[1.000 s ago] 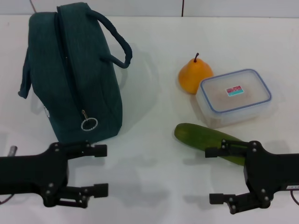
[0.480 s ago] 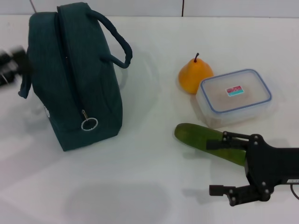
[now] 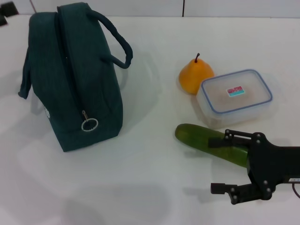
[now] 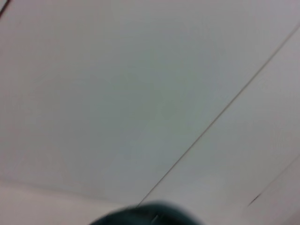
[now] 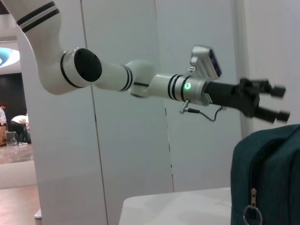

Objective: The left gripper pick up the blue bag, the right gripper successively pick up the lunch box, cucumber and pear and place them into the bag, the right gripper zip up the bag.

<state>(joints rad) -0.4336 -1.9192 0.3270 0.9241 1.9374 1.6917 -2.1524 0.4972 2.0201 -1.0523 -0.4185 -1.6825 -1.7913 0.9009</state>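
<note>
Bag [image 3: 75, 75] stands upright on the worktop [image 3: 154, 168], left side of the head view, zipper line running down the near end with the ring pull [image 3: 89, 124] hanging low. Zipper looks open along the visible stretch. Handle [image 3: 115, 44] loops out toward the pear side.

Left tool [image 5: 269, 101] is up in the air just above and behind the bag's top; in the right wrist view its two fingers stand apart, nothing between them. Not touching the bag. Head view catches only a dark scrap of it at the top left corner. Left wrist view shows wall panels and a dark edge of the bag [image 4: 145, 214] at the frame's border, nothing more.

Right tool [image 3: 226, 161] sits low at the near right of the worktop, jaws spread wide, empty. Upper finger overlaps the cucumber's near end in the head view; can't tell if it touches. Lower finger is clear of everything.

Cucumber [image 3: 201, 139] lies flat, angled, just in front of the box. Box [image 3: 236, 96] has its lid on, blue rim, small label on top. Pear [image 3: 194, 75] stands upright, stem up, touching or just beside the box's far left corner. All three are well apart from the bag.
</note>
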